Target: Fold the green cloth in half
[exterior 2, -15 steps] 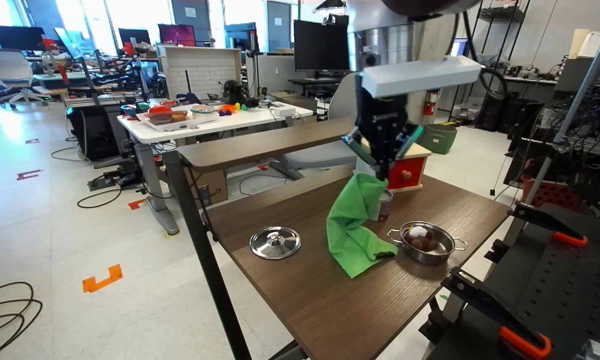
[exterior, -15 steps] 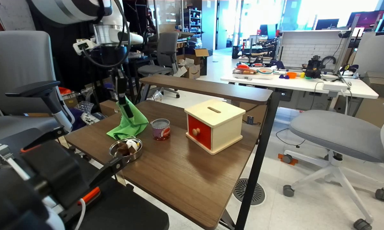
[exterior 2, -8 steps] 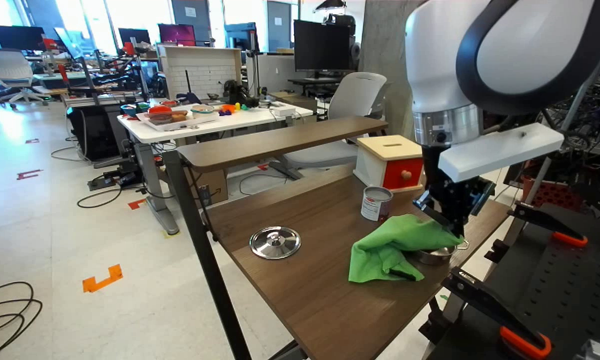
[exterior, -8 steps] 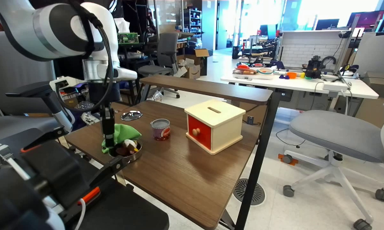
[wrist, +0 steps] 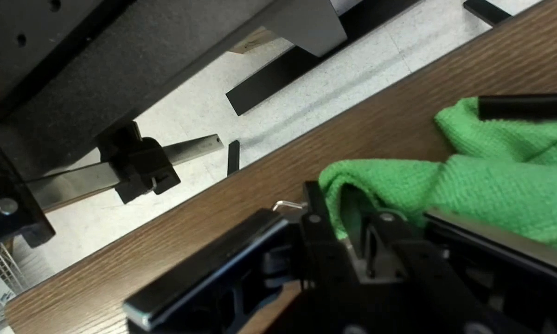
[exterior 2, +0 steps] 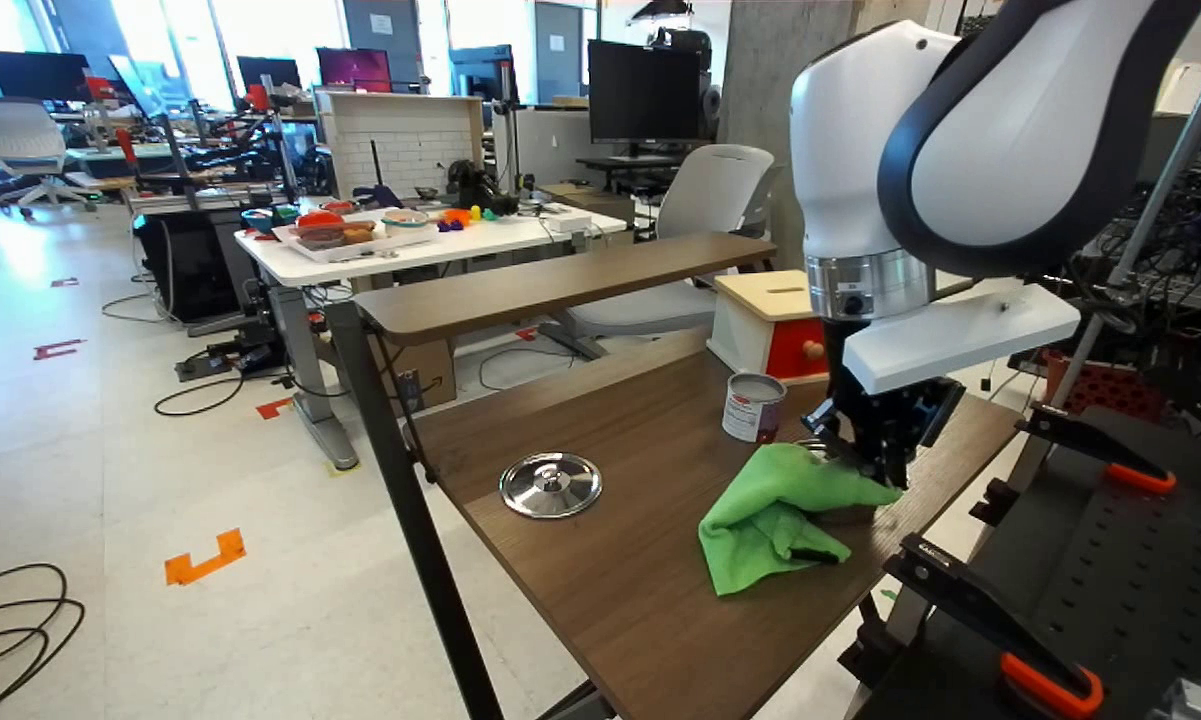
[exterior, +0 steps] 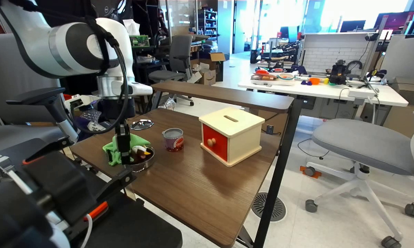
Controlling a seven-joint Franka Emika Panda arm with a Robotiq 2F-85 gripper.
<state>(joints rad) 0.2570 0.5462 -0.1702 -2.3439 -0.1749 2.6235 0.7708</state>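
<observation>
A robot hand (exterior 2: 888, 475) is letting go of one end of a green cloth (exterior 2: 780, 490) beside a metal pot (exterior: 146, 166), which is holding brown and white things (exterior: 140, 149). The rest is sloping down, rumpled, onto a brown desk (exterior 2: 640, 590). A tin can (exterior 2: 754, 410) is standing near the pot, a shiny lid (exterior 2: 551, 485) is lying apart, and a red-fronted wooden box (exterior: 239, 143) is standing near the can.
</observation>
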